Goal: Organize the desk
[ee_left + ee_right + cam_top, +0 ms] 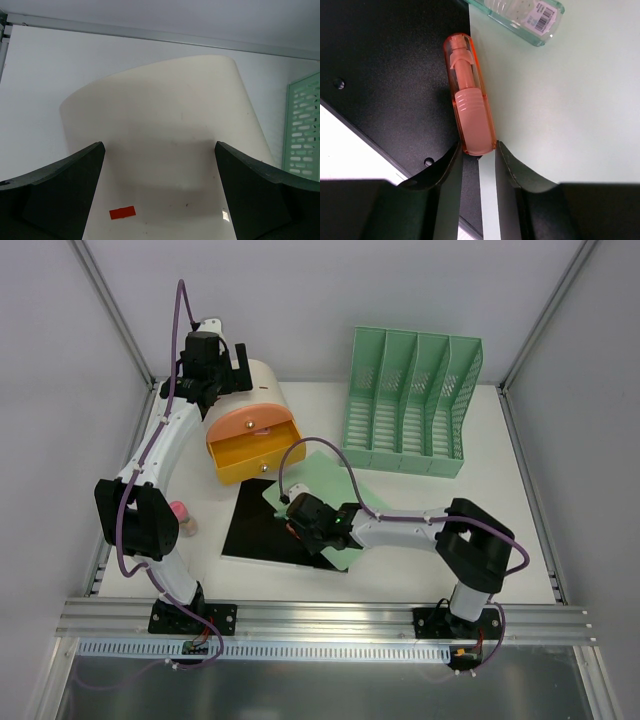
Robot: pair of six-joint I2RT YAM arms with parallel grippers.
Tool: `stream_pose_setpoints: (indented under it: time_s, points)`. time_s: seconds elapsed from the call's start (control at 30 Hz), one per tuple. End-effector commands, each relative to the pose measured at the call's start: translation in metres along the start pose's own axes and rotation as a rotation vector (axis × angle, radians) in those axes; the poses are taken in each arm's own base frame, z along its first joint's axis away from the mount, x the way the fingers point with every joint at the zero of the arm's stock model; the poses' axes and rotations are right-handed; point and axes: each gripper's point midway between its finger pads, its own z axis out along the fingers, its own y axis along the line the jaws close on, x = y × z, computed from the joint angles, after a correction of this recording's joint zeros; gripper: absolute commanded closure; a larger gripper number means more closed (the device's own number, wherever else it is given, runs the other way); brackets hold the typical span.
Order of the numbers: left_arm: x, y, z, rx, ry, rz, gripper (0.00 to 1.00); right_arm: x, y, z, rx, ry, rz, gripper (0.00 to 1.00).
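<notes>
Black right pincer [477, 147]: jaws narrowed, pinching the near end of an orange tube [469, 100]; whether the tube is lifted cannot be told.
Orange tube: see-through, lying along the seam between a black sheet [385, 65] and a pale green sheet [560, 100].
Left pincer [160, 145]: jaws spread wide and holding nothing, above the rounded cream top of a drawer box [165, 110].
Drawer box: its yellow drawer [250, 455] is pulled out toward the black sheet.
Counter [519, 591]: flat, matte white and rectangular, with an aluminium rail [330, 615] along its near edge and grey walls on the other sides. It lies under both sheets, the box and a green file rack [410, 405] at the far right.
Cut off: a clear bottle [525, 12] with a barcode runs out of the wrist view.
Hard to make out: a small pink thing [183, 515] beside the left arm, partly hidden by it. From above, the right wrist covers its own fingertips.
</notes>
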Motion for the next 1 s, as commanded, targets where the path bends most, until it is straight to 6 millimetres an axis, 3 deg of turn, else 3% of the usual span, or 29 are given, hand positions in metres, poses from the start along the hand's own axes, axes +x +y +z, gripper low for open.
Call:
stream_pose_setpoints:
  time_s: [0.0,0.27,0.43,0.53,0.63,0.67,0.73,0.77,0.87,0.97]
  points:
    - [0.033,0.009,0.005,-0.029,0.111,0.034,0.05,-0.017,0.004,-0.016,0.009,-0.034,-0.019,0.82]
    - [0.034,0.009,0.005,-0.03,0.113,0.033,0.05,-0.042,0.005,-0.075,-0.038,-0.122,-0.017,0.87]
    - [0.034,0.01,0.006,-0.032,0.114,0.033,0.05,-0.071,0.0,-0.121,-0.054,-0.229,-0.008,0.86]
    - [0.034,0.009,0.006,-0.031,0.114,0.033,0.05,-0.093,-0.001,-0.136,-0.042,-0.281,-0.039,0.85]
    - [0.034,0.009,0.006,-0.029,0.114,0.033,0.05,-0.107,-0.003,-0.135,-0.003,-0.275,-0.1,0.84]
    - [0.034,0.009,0.006,-0.029,0.114,0.033,0.05,-0.125,-0.002,-0.145,0.001,-0.312,-0.13,0.84]
    - [0.034,0.008,0.006,-0.029,0.113,0.032,0.05,-0.136,0.0,-0.139,0.014,-0.304,-0.171,0.84]
    - [0.033,0.009,0.006,-0.028,0.112,0.031,0.05,-0.156,0.002,-0.15,0.008,-0.346,-0.177,0.83]
    - [0.035,0.008,0.007,-0.026,0.117,0.029,0.05,-0.174,0.001,-0.146,0.003,-0.343,-0.249,0.83]
    - [0.035,0.008,0.008,-0.025,0.118,0.027,0.05,-0.21,-0.002,-0.158,-0.03,-0.387,-0.283,0.82]
